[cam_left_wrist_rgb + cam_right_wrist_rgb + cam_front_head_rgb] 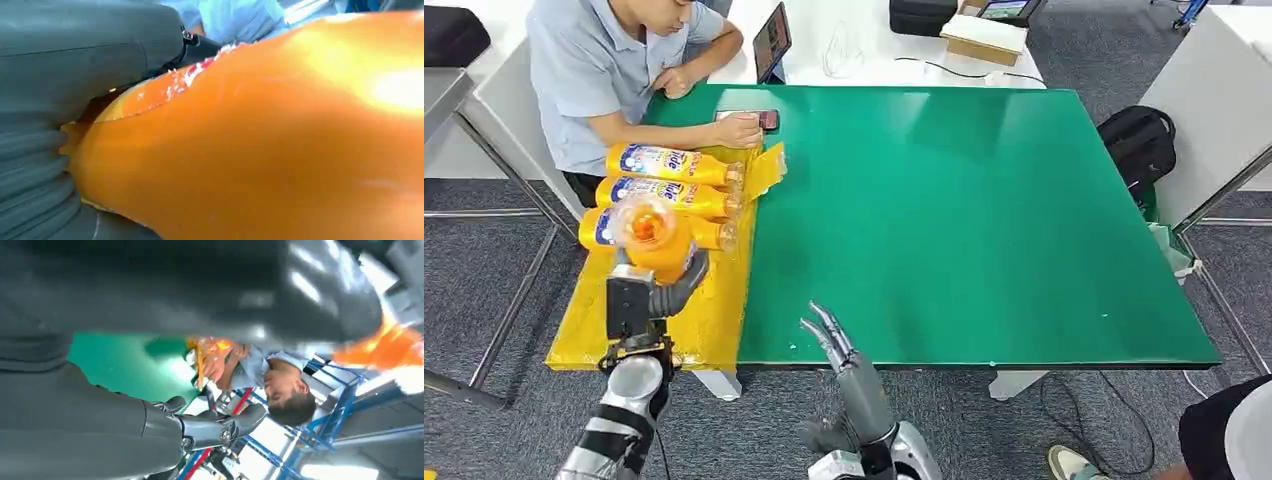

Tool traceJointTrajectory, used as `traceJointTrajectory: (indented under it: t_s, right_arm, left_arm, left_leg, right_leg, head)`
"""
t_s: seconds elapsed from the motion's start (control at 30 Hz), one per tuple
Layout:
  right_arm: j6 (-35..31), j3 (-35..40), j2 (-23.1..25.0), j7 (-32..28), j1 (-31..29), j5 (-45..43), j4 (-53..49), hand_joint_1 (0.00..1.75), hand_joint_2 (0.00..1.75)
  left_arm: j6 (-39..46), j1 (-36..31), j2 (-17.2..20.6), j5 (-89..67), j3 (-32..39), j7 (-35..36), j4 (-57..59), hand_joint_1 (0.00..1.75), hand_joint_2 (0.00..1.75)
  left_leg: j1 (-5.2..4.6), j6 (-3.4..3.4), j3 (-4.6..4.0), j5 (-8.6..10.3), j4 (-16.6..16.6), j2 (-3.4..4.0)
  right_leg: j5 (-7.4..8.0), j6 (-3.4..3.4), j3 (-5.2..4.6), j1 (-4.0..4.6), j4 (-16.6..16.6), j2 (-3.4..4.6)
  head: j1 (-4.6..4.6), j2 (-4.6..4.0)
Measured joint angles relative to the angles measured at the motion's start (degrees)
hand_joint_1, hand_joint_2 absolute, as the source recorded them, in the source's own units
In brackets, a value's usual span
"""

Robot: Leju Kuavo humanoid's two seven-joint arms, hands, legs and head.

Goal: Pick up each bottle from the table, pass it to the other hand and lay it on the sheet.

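Observation:
My left hand [649, 290] grips an orange bottle [652, 236] above the yellow sheet [714, 310], its clear cap turned toward the head camera. The left wrist view shows the same orange bottle [260, 145] pressed close against my left hand [45, 125]. Three orange bottles with blue labels lie side by side on the sheet: the far bottle [674, 163], the middle bottle [679, 194] and the near bottle [602, 228], which is partly hidden behind the held one. My right hand [832, 335] hovers at the green table's [964, 220] front edge, fingers apart, holding nothing; my right hand [200, 427] also shows from its wrist camera.
A person [614, 60] sits at the table's far left corner, one hand resting on the sheet's far end beside a phone [764, 119]. A tablet [771, 42] stands behind. A black backpack [1139, 140] lies on the floor at right.

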Motion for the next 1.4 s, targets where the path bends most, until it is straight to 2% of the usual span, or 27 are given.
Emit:
traceJointTrajectory:
  t_s: [0.1, 0.2, 0.27, 0.43, 0.53, 0.57, 0.6, 0.63, 0.67, 0.7, 0.73, 0.77, 0.8, 0.93, 1.1, 1.27, 1.4]
  right_arm:
    - [0.61, 0.59, 0.02, 0.0, -0.19, -1.07, -0.13, 0.0, 0.0]
    - [1.81, 1.16, 0.07, 0.0, -0.22, -2.17, -0.44, 0.0, 0.0]
    - [2.69, 1.44, 0.18, 0.0, -0.38, -2.6, -0.44, 0.0, 0.0]
    - [4.18, 2.17, 0.72, 0.0, -0.57, -3.19, -0.44, 0.0, 0.0]
    - [4.72, 2.38, 1.03, 0.0, -0.56, -3.37, -0.44, 0.0, 0.0]
    - [4.83, 2.38, 1.09, 0.0, -0.57, -3.39, -0.39, 0.0, 0.0]
    - [4.96, 2.38, 1.18, 0.0, -0.58, -3.41, -0.35, 0.0, 0.0]
    - [5.18, 2.38, 1.27, 0.0, -0.56, -3.5, -0.33, 0.0, 0.0]
    - [5.27, 2.38, 1.33, 0.0, -0.54, -3.59, -0.28, 0.0, 0.0]
    - [5.44, 2.38, 1.4, 0.0, -0.54, -3.76, -0.24, 0.0, 0.0]
    - [5.77, 2.38, 1.49, 0.0, -0.54, -3.92, -0.2, 0.0, 0.0]
    - [5.94, 2.36, 1.55, 0.0, -0.54, -4.05, -0.11, 0.0, 0.0]
    - [6.16, 2.34, 1.6, 0.0, -0.54, -4.05, -0.04, 0.0, 0.0]
    - [6.65, 2.01, 1.88, 0.0, -0.47, -4.05, 0.22, 0.0, 0.0]
    - [9.36, 0.72, 1.99, 0.0, -0.19, -5.4, 0.24, 0.0, 0.0]
    - [10.34, -0.35, 2.25, 0.0, -0.01, -5.38, 0.22, 0.0, 0.0]
    - [10.47, -1.07, 2.32, 0.0, 0.05, -5.49, 0.22, 0.0, 0.0]
  left_arm:
    - [6.34, -2.47, 0.02, -12.52, -0.02, 2.12, 5.57, 1.75, 1.75]
    - [7.45, -3.67, -0.02, -38.45, 2.19, 6.76, 10.66, 1.75, 1.75]
    - [7.53, -4.51, -0.24, -49.1, 4.0, 9.27, 14.49, 1.75, 1.75]
    - [7.69, -5.72, -0.44, -66.13, 6.43, 19.64, 21.02, 1.75, 1.75]
    - [7.75, -6.42, -0.35, -70.64, 6.29, 26.68, 24.49, 1.75, 1.75]
    - [7.75, -6.89, -0.35, -70.9, 5.82, 28.66, 26.14, 1.68, 1.75]
    - [7.75, -7.28, -0.28, -71.08, 5.36, 30.15, 27.28, 1.52, 1.75]
    - [7.77, -7.75, -0.2, -71.19, 4.94, 31.87, 28.45, 1.52, 1.75]
    - [7.9, -8.29, -0.09, -71.38, 4.44, 33.5, 29.64, 1.43, 1.75]
    - [7.93, -8.79, 0.04, -71.51, 3.87, 34.85, 30.75, 0.75, 1.75]
    - [7.95, -9.35, 0.15, -71.34, 3.41, 35.87, 31.82, 0.59, 1.75]
    - [7.99, -9.98, 0.2, -70.58, 2.93, 36.09, 33.35, 0.14, 0.0]
    - [8.04, -10.51, 0.22, -69.5, 2.75, 35.34, 34.37, 0.0, 0.0]
    - [5.56, -12.83, -0.35, -58.86, 3.32, 26.08, 39.09, 0.0, 0.0]
    - [-10.91, -14.54, -2.91, -40.12, 8.35, 5.35, 40.82, 0.0, 0.0]
    - [-25.96, -14.66, -5.64, -29.8, 11.35, -0.48, 40.53, 0.0, 0.0]
    - [-32.7, -14.28, -6.38, -25.18, 12.5, -2.14, 39.18, 0.0, 0.0]
  left_leg:
    - [0.01, 0.0, 0.0, 0.0, 0.0, -0.03]
    - [0.02, 0.0, 0.0, 0.0, 0.0, -0.01]
    - [0.02, -0.01, 0.0, 0.0, 0.0, 0.04]
    - [0.02, -0.01, -0.01, 0.0, 0.0, -0.03]
    - [0.02, -0.01, -0.02, 0.0, 0.0, 0.0]
    - [0.02, 0.0, -0.02, 0.0, 0.0, 0.0]
    - [0.02, 0.0, -0.02, 0.0, 0.0, 0.0]
    - [0.02, 0.0, -0.02, 0.0, 0.0, -0.01]
    - [0.02, 0.0, -0.01, 0.0, 0.0, -0.02]
    - [0.02, 0.0, -0.01, 0.0, 0.0, -0.03]
    - [0.02, 0.0, -0.01, 0.0, 0.0, -0.03]
    - [0.01, 0.0, -0.01, 0.0, 0.0, -0.03]
    - [0.01, 0.0, 0.01, 0.0, 0.0, -0.02]
    - [0.01, -0.01, 0.14, -0.01, 0.0, -0.07]
    - [0.01, -0.02, 0.49, -0.02, -0.03, -0.44]
    - [-0.03, -0.03, 0.76, -0.04, -0.03, -0.39]
    - [-0.01, -0.01, 0.95, 0.02, -0.03, -0.4]
  right_leg:
    - [-0.01, 0.0, 0.02, 0.02, 0.01, 0.0]
    - [-0.01, -0.01, 0.0, 0.02, 0.02, 0.0]
    - [-0.01, -0.01, -0.01, 0.02, 0.02, 0.01]
    - [-0.02, -0.01, -0.02, 0.02, 0.01, 0.0]
    - [-0.02, -0.01, -0.03, 0.02, 0.01, 0.01]
    - [-0.02, -0.01, -0.02, 0.02, 0.01, 0.01]
    - [-0.02, -0.01, -0.02, 0.02, 0.01, 0.01]
    - [-0.02, -0.01, -0.02, 0.02, 0.01, 0.01]
    - [-0.02, -0.01, 0.0, 0.02, 0.01, 0.0]
    - [-0.02, -0.01, 0.0, 0.01, 0.02, 0.0]
    - [-0.02, -0.01, 0.01, 0.01, 0.02, 0.0]
    - [-0.02, -0.01, 0.02, 0.01, 0.02, 0.0]
    - [-0.02, -0.01, 0.02, 0.01, 0.02, 0.0]
    - [-0.03, -0.02, 0.16, 0.01, 0.0, -0.02]
    - [-0.16, -0.1, 0.61, 0.01, -0.01, -0.34]
    - [-0.12, -0.13, 0.83, -0.01, -0.03, -0.32]
    - [-0.11, -0.12, 1.02, 0.02, -0.02, -0.33]
  head:
    - [0.02, 0.0]
    - [0.02, 0.0]
    - [0.0, 0.0]
    - [0.0, 0.0]
    - [0.02, 0.0]
    - [0.04, 0.0]
    - [0.02, 0.0]
    - [0.02, 0.0]
    - [0.02, 0.0]
    - [0.02, 0.0]
    - [0.02, 0.0]
    - [0.02, 0.0]
    - [0.0, 0.0]
    - [-0.02, 0.0]
    - [0.04, 0.0]
    - [0.02, 0.0]
    - [0.0, 0.0]
